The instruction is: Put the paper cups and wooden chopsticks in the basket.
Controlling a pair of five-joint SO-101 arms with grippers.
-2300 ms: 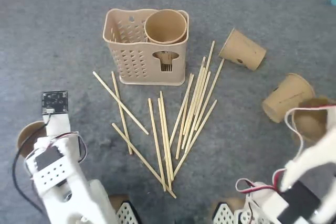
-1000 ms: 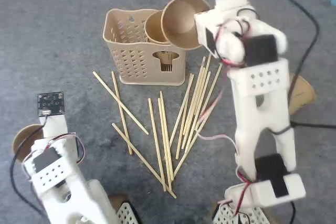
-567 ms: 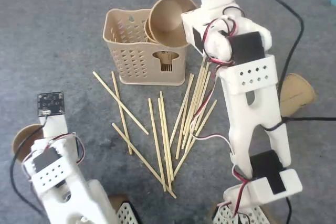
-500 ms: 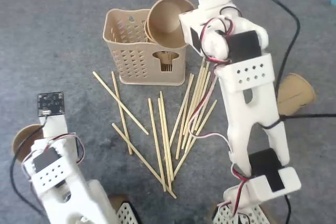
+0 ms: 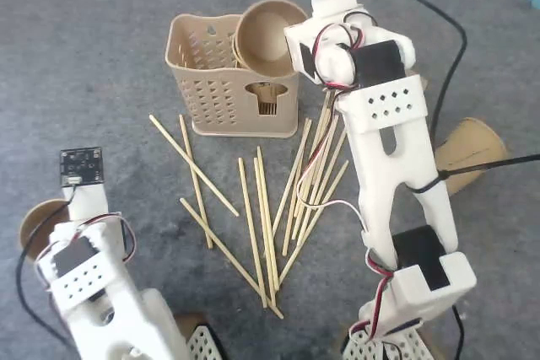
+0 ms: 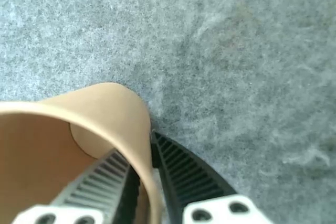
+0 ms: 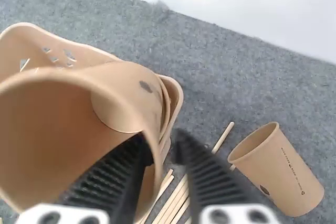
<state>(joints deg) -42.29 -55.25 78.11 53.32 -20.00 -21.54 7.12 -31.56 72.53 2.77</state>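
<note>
Your right gripper (image 7: 160,148) is letting go of a tilted paper cup (image 7: 63,124) over the basket (image 5: 202,90); released askew, it could topple out.

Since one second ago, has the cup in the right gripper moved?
Yes. The cup has shifted left in the high view, further over the basket, which stayed put.

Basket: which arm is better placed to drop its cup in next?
Right. The right gripper is letting go of a paper cup tilted over the basket; the left gripper holds a second cup far from the basket.
</note>
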